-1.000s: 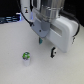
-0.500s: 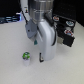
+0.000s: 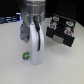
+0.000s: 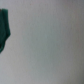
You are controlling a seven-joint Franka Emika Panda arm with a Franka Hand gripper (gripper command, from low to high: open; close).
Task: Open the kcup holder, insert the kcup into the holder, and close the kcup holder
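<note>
The kcup (image 3: 26, 56) is a tiny white pod with a green top, standing on the white table (image 3: 60, 67) at the exterior view's lower left. The kcup holder (image 3: 61, 31) is a black boxy block with grey panels and white and red details, at the exterior view's upper right. My arm fills the middle, and its lower end with the gripper (image 3: 35, 61) hangs just to the right of the kcup. The fingers are too blurred to tell whether they are open or shut. The wrist view shows pale table and a dark blurred shape (image 4: 4, 30) at one edge.
A dark object (image 3: 7, 19) stands at the back on the exterior view's left. The white table runs on in front of the holder and below the kcup.
The arm has come down and forward, and it looks narrower. Its lower end has moved from a little further right to just beside the kcup.
</note>
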